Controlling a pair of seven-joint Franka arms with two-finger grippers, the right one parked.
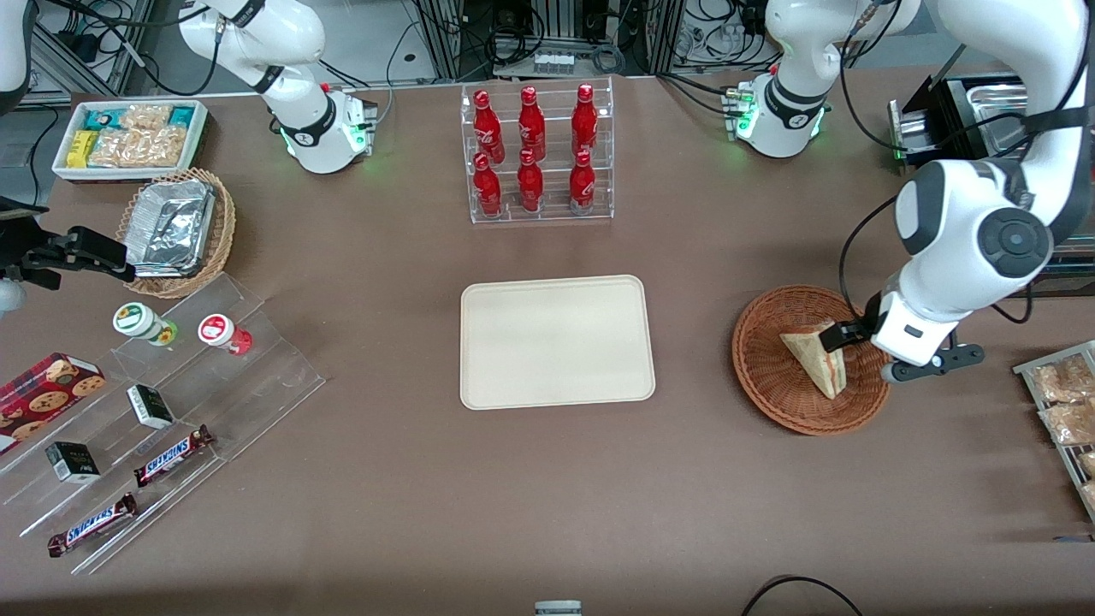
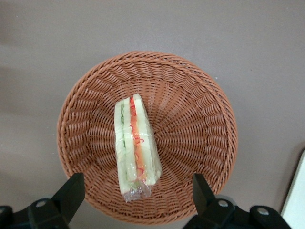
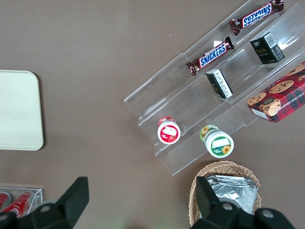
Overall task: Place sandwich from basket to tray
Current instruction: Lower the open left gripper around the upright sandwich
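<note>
My tool point(image 2: 136, 198) hangs above the basket point(image 1: 770, 376), over the rim part nearest the working arm's end of the counter point(image 1: 385, 496). Its two fingers point(image 2: 71, 195) are spread wide with nothing between them; in the wrist view one finger stands at each side of the sandwich's wrapped end, clear of it. The sandwich point(image 1: 817, 358) lies inside the basket on the woven floor, a pale wedge resting on its side, with the red, orange and green filling point(image 2: 136, 136) showing along the cut edge. Clear film covers the bread. The tray point(image 1: 556, 342) sits bare at the middle of the counter, well apart from the basket and toward the parked arm's end from it. A clear rack of red bottles point(image 1: 535, 154) stands farther from the front camera than the tray. A stepped clear stand with chocolate bars point(image 1: 171, 453) and small jars point(image 1: 141, 321) lies toward the parked arm's end.
</note>
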